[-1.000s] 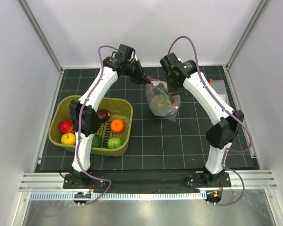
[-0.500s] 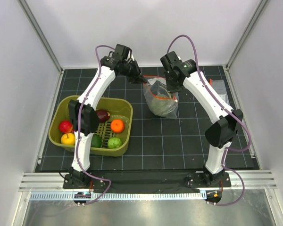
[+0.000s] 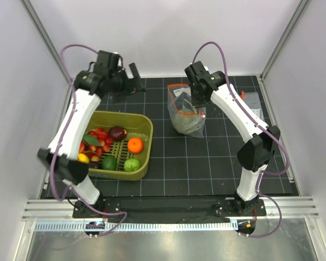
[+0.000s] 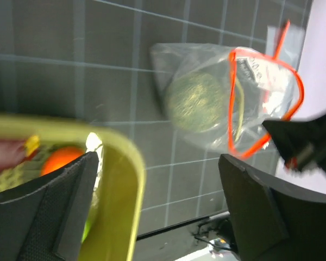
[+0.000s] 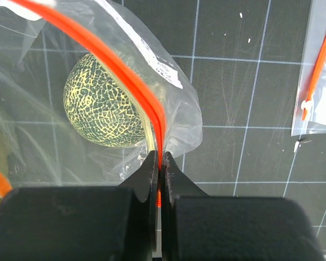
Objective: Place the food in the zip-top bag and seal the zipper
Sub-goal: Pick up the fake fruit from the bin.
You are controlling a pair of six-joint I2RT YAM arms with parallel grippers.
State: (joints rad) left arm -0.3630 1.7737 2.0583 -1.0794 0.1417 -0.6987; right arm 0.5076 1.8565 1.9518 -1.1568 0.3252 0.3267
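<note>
The clear zip-top bag (image 3: 186, 111) stands at mid-back of the mat with a pale-green mottled round food (image 5: 103, 106) inside it. My right gripper (image 5: 160, 157) is shut on the orange-red zipper (image 5: 144, 98) at the bag's right edge. The mouth still gapes as a loop in the left wrist view, zipper (image 4: 232, 109). My left gripper (image 3: 133, 76) hangs open and empty behind the basket, apart from the bag. More food lies in the olive-green basket (image 3: 146, 126): an orange (image 3: 135, 144), a dark red-purple piece (image 3: 118, 132), green pieces (image 3: 132, 165) and red ones (image 3: 98, 142).
A second flat bag (image 3: 251, 99) lies at the mat's back right, also seen beside my right wrist as a bag (image 5: 320, 81). The basket's yellow-green rim (image 4: 125, 185) passes under my open left fingers. White walls with metal rails enclose the mat.
My left gripper let go of the bag's mouth, opened wide and swung left toward the basket's far side. The right gripper keeps its hold on the zipper; the bag stays up.
</note>
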